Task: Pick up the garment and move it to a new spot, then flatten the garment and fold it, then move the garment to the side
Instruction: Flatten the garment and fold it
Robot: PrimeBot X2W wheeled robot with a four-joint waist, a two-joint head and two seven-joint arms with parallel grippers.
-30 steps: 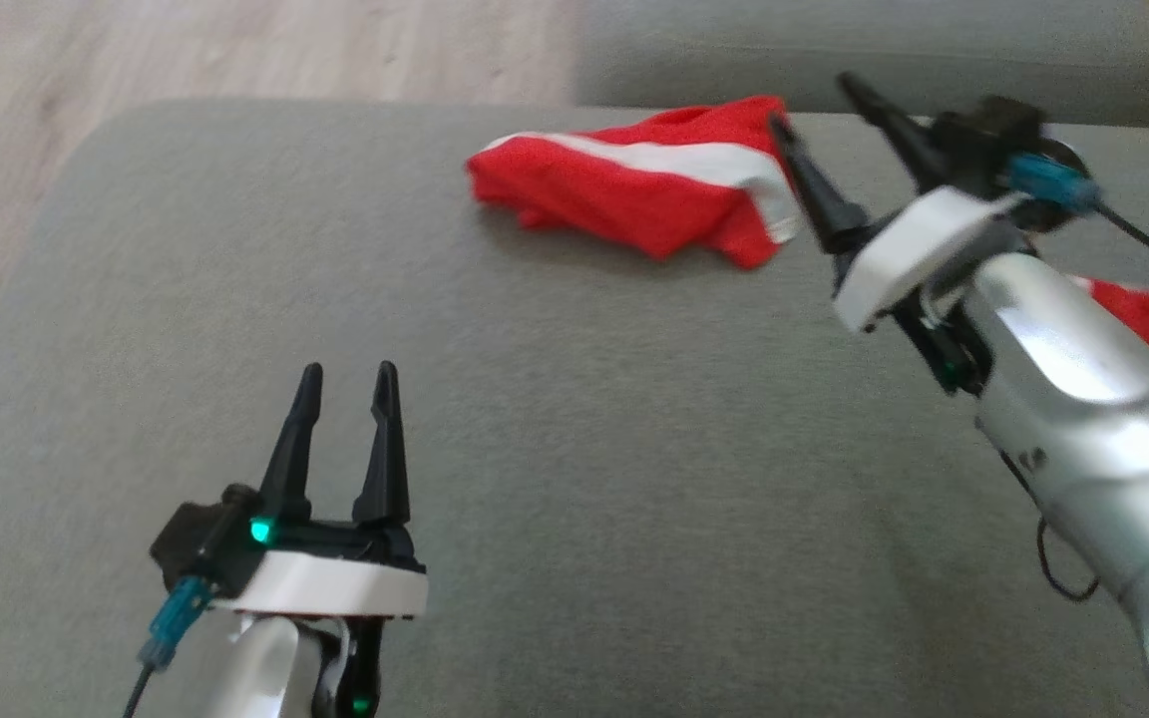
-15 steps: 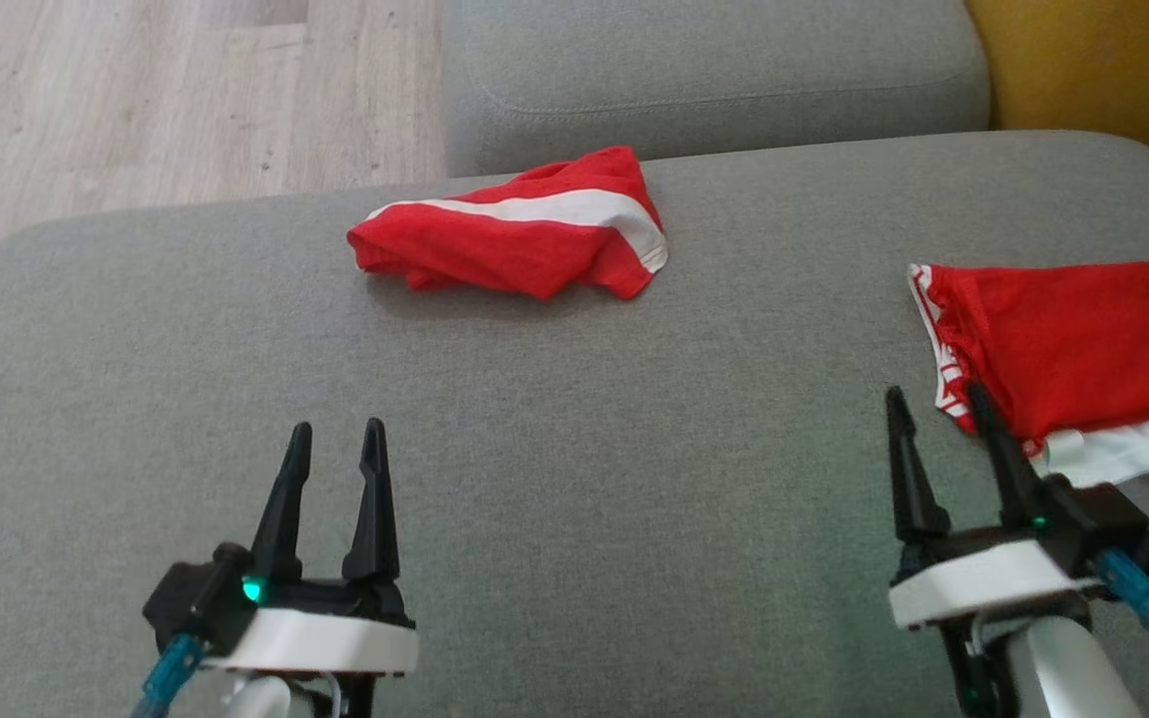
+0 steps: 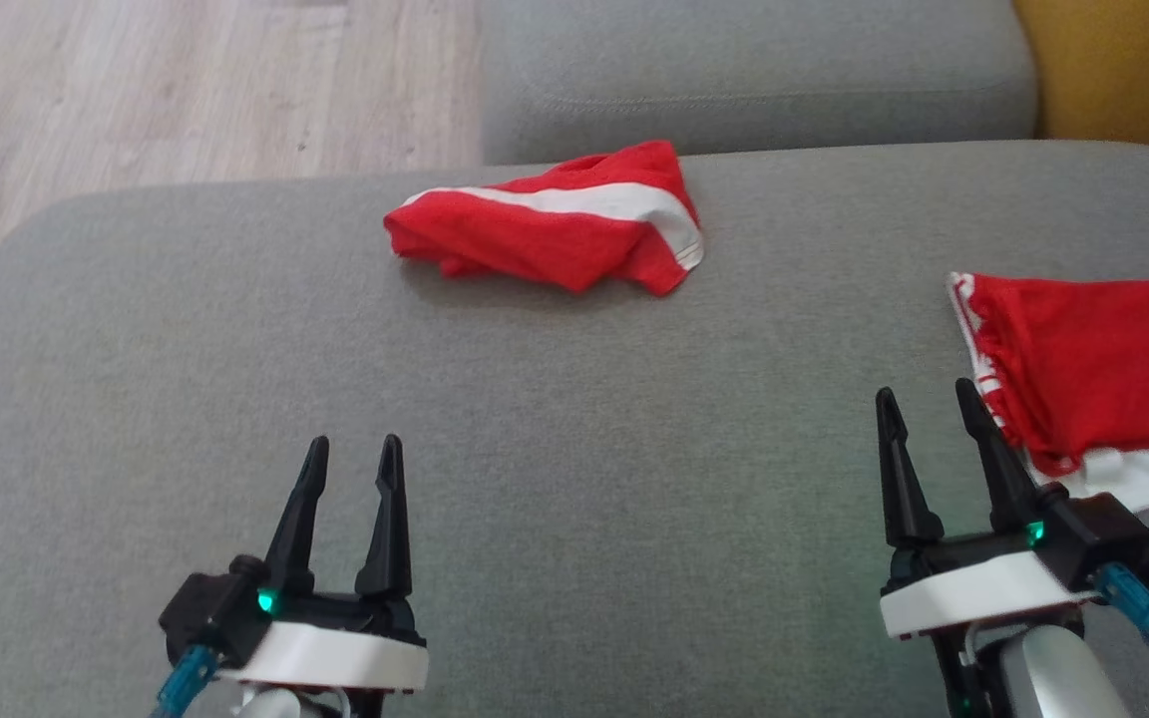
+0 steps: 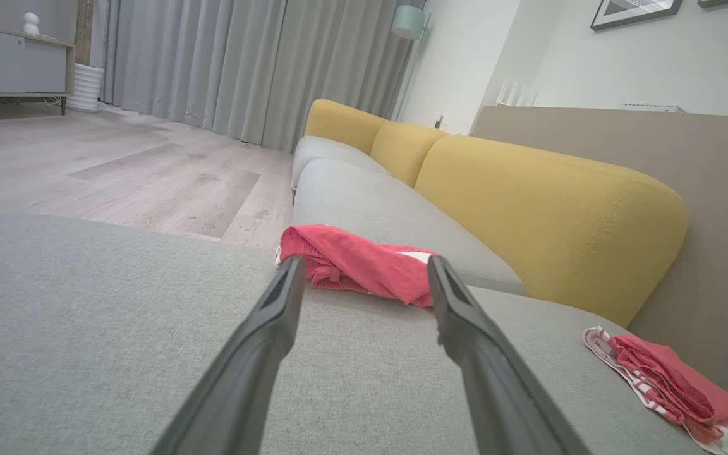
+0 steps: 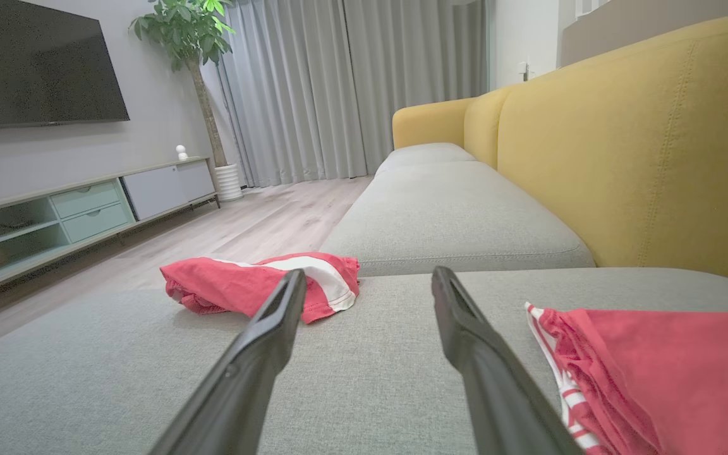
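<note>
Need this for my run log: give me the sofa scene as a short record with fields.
surface: grey seat cushion
bunched garment: red with white stripe, crumpled, far middle of cushion
flat garment: red with white trim, folded at cushion's right edge
left gripper: jaws open, empty, near side, apart from both garments
right gripper: jaws open, empty, at flat garment's left edge; contact unclear
backrest: yellow
floor: pale wood

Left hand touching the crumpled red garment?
Apart. Head view shows bare grey cushion between the left hand and the crumpled red garment.
</note>
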